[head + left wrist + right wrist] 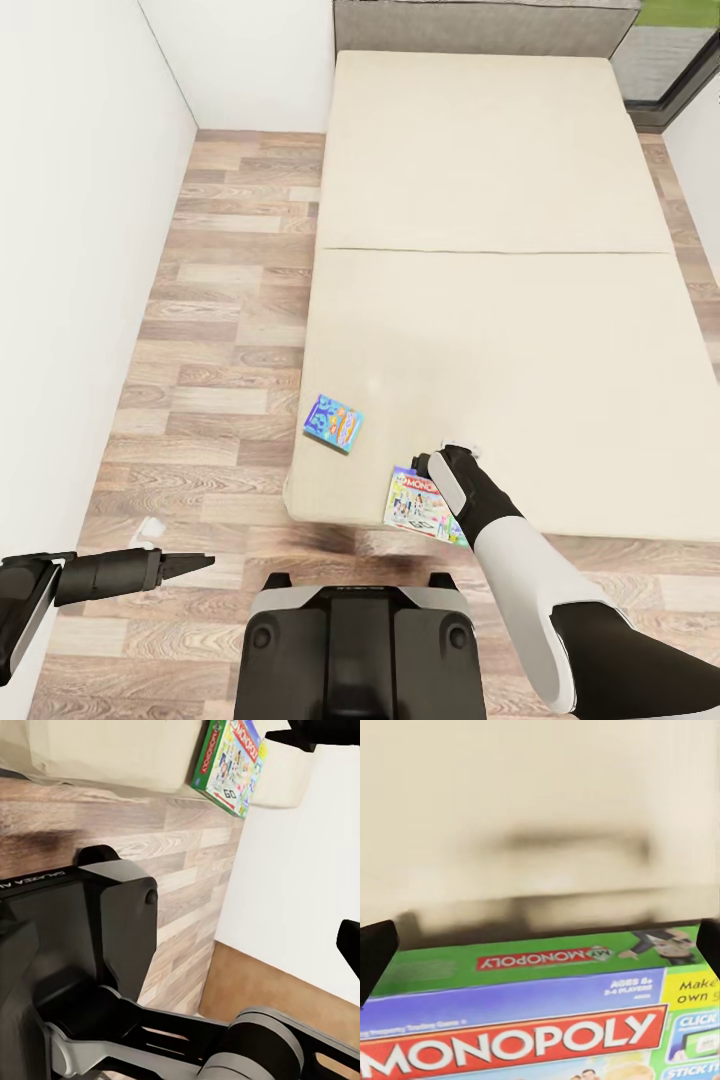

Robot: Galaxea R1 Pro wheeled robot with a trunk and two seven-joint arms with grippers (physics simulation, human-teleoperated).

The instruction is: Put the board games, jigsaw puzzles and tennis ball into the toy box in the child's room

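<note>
Two board games lie near the foot edge of the beige bed. The blue one lies flat to the left. The green-edged Monopoly box overhangs the mattress edge slightly. My right gripper hovers at that box's far edge, open, with its fingertips spread to either side of the box. My left gripper hangs open over the floor at the lower left, holding nothing. The table, toy box, jigsaw puzzles and tennis ball are out of view.
Wood plank floor runs between the bed and the white wall on the left. My dark base stands at the bed's foot. The grey headboard and a dark-framed window are at the far end.
</note>
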